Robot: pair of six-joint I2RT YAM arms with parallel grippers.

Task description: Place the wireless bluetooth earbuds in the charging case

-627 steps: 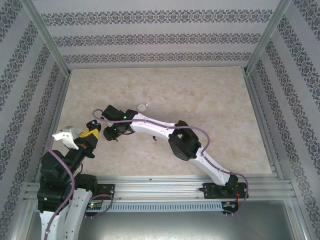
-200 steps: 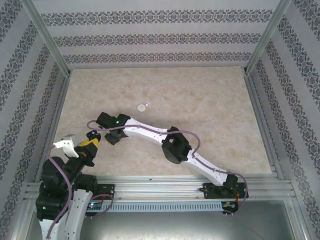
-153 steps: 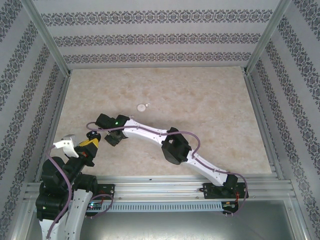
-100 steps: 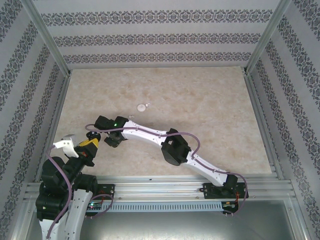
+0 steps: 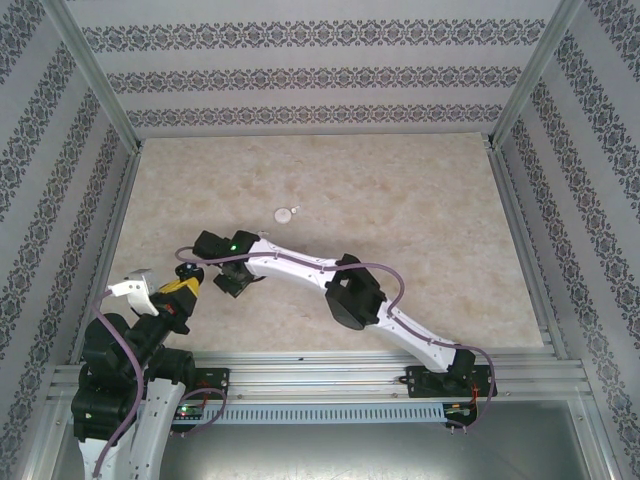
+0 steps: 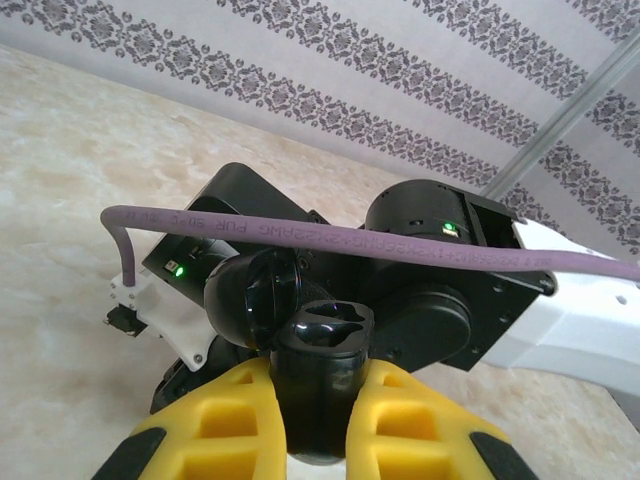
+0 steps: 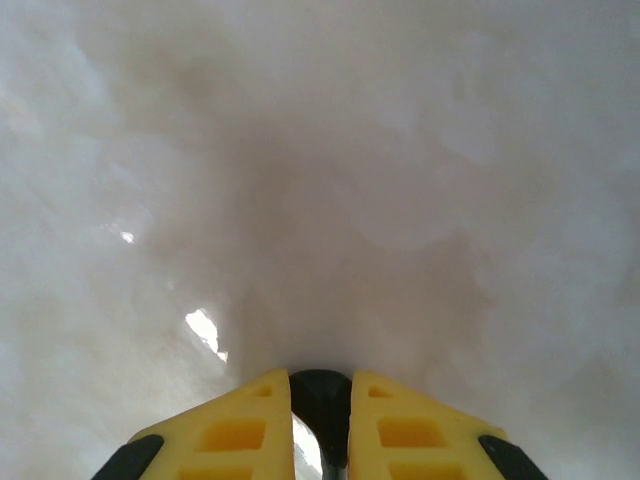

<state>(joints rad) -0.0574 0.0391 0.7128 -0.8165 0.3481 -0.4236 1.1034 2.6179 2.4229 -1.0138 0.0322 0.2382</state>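
left gripper [image 6: 320,368] is clamped on the open charging case [image 6: 325,330]. right gripper [image 7: 320,380] pinches a black earbud [image 7: 320,402] at the table [image 7: 400,150]. a shallow tip grip may let it twist or slip on lift.

One black charging case [image 6: 318,375], one black earbud [image 7: 320,398] and one small white puck [image 5: 285,214].

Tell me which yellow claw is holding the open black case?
The left gripper: it clamps the open black charging case. The right gripper pinches a small black piece near the tabletop.
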